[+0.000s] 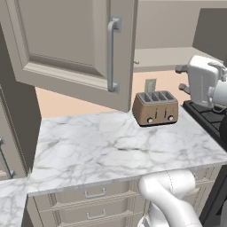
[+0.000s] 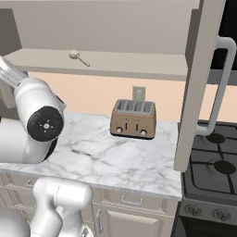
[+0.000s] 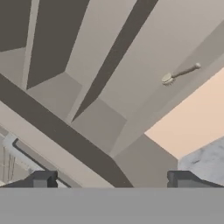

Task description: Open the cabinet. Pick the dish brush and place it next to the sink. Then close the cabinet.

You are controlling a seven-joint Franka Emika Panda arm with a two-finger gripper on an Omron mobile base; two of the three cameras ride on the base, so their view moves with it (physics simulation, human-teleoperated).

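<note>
Overhead, open cabinet (image 2: pixel 139 65); dish brush (image 2: pixel 77 56) on its shelf.

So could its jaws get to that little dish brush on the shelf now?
Probably yes: both cabinet doors stand swung out, the dish brush lies alone on the bare shelf, and the jaws are open, though aimed left, past it.

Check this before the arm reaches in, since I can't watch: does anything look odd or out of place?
Nothing spilled or damaged. The grey-beige wall cabinet stands open, the small beige-headed dish brush lies on its shelf, and the copper four-slot toaster sits upright on the marble counter.
</note>
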